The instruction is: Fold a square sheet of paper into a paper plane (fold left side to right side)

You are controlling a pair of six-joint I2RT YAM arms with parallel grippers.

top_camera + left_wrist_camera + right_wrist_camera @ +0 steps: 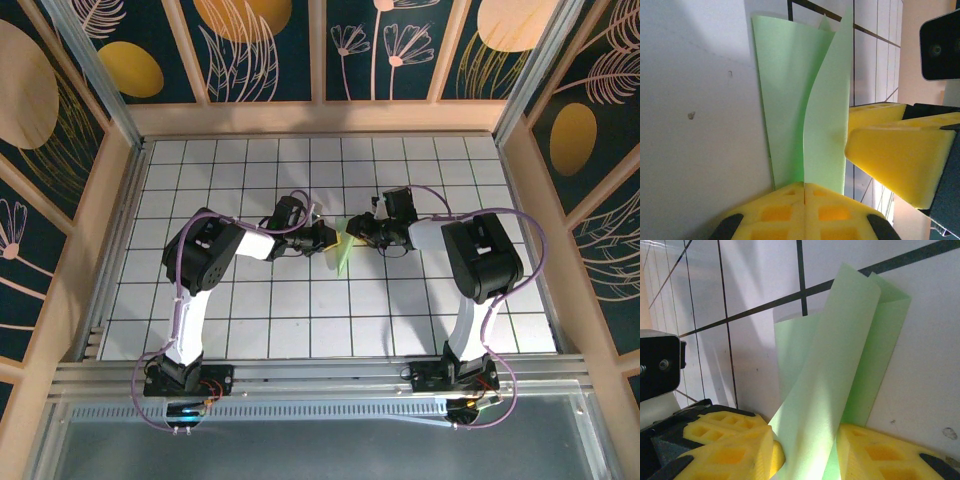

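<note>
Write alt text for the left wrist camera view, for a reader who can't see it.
The left gripper, yellow fingers shut, pinches the near edge of a thin pale-green sheet of paper, folded over, with the white grid-tiled table behind it. The right gripper sits beside the paper at the picture's right.

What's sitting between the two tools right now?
The partly folded pale-green paper, in the top view, between left tool and right tool; the left wrist view shows the left tool pinching it.
</note>
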